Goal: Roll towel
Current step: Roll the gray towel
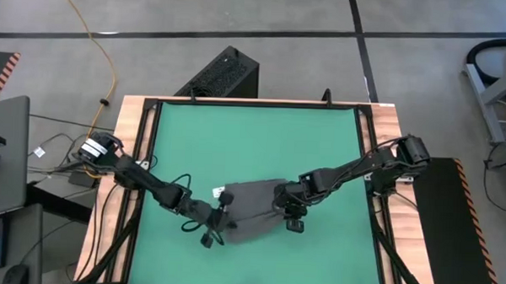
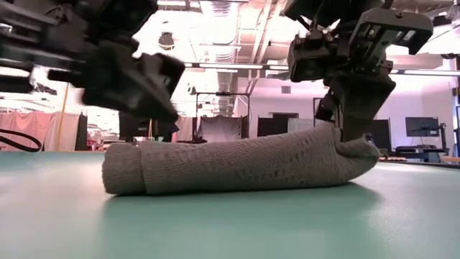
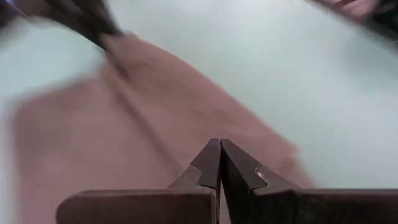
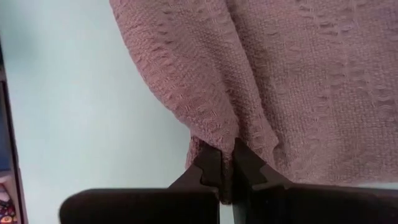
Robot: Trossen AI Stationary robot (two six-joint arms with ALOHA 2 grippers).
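The towel (image 1: 250,211) lies on the green table (image 1: 261,142), toward its near middle, between the two arms. In the low view it is a long, low bundle (image 2: 237,167) with a rolled fold at one end. The right gripper (image 4: 225,169) has its fingers (image 4: 208,169) pinched nearly shut on a bunched edge of the towel, at the cloth's right side (image 1: 291,212). The left gripper (image 3: 221,158) is at the towel's left edge (image 1: 212,229); its fingers (image 3: 239,171) are pressed fully together with nothing between them, tips just above the cloth.
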